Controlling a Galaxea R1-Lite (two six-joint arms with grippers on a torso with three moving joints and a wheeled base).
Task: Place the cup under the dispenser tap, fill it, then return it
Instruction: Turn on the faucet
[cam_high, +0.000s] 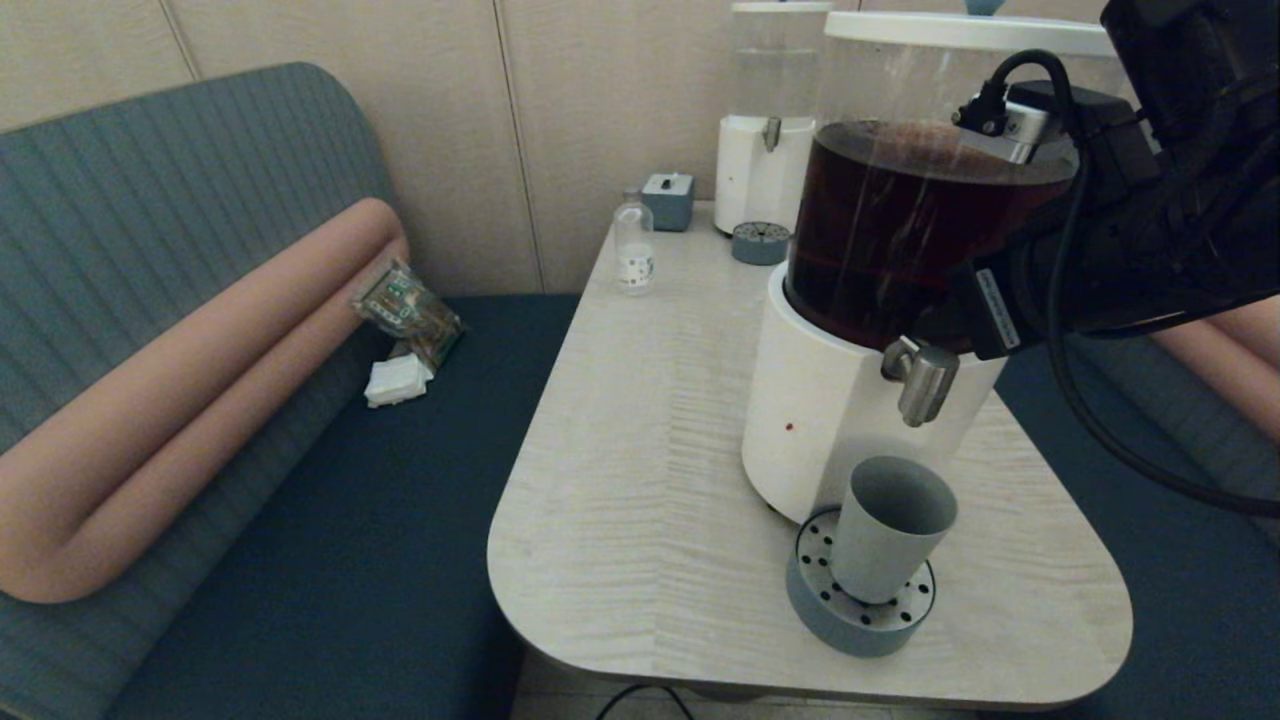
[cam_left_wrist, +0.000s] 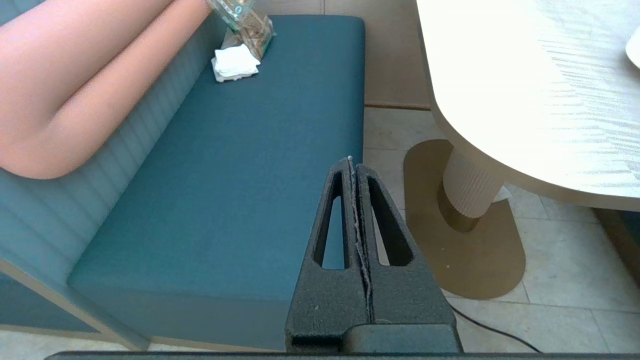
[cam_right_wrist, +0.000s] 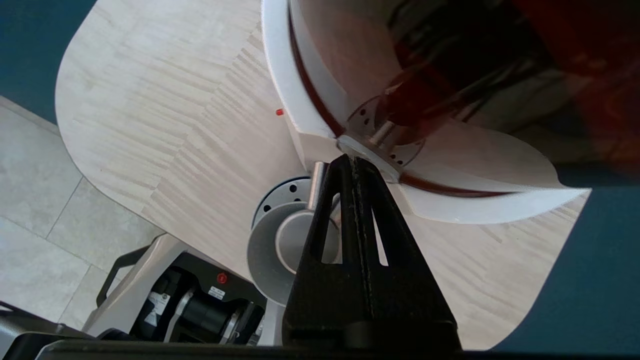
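The grey-blue cup (cam_high: 890, 530) stands upright on the round perforated drip tray (cam_high: 822, 612), directly below the metal dispenser tap (cam_high: 920, 382). The right wrist view looks down into the cup (cam_right_wrist: 267, 250); its bottom is pale and dry. My right gripper (cam_right_wrist: 354, 159) is shut with nothing in it. Its tips sit at the dispenser's white base just above the tap (cam_right_wrist: 318, 182), apart from the cup. The right arm (cam_high: 1150, 200) reaches in beside the dark-liquid tank (cam_high: 900, 230). My left gripper (cam_left_wrist: 353, 162) is shut and parked over the blue bench, off the table.
At the back of the table (cam_high: 640, 480) stand a second dispenser (cam_high: 770, 130), its drip tray (cam_high: 760, 243), a small clear bottle (cam_high: 634, 245) and a grey box (cam_high: 668, 200). A packet (cam_high: 408, 310) and a white tissue (cam_high: 397, 380) lie on the bench.
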